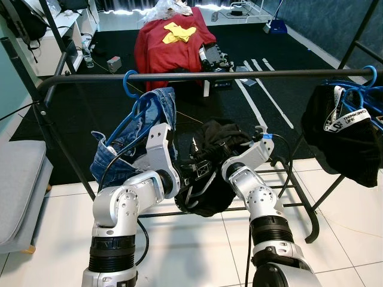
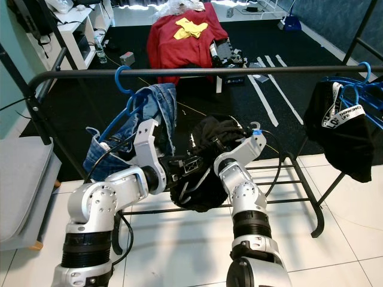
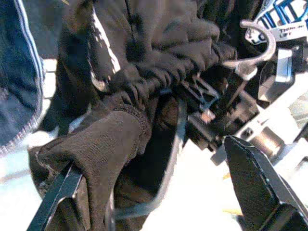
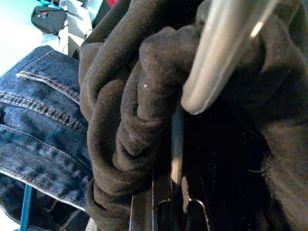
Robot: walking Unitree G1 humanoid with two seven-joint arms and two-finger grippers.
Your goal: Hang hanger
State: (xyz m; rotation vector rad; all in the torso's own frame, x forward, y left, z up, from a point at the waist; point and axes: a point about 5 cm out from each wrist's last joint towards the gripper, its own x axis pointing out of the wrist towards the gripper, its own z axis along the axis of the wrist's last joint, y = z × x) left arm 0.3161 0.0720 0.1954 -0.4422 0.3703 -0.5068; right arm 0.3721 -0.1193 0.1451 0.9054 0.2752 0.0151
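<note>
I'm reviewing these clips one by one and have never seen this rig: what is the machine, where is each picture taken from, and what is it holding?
It is a humanoid robot with two silver arms. The two wide pictures come from its head camera, looking down; the two close-ups come from cameras on its wrists. Both arms reach under a black clothes rail. The right gripper is buried in a bunched black garment on a hanger, held below the rail; the left gripper is open, with only one finger in the cloth. Jeans hang on a blue hanger, another black garment hangs farther right, and a red garment lies behind.
</note>
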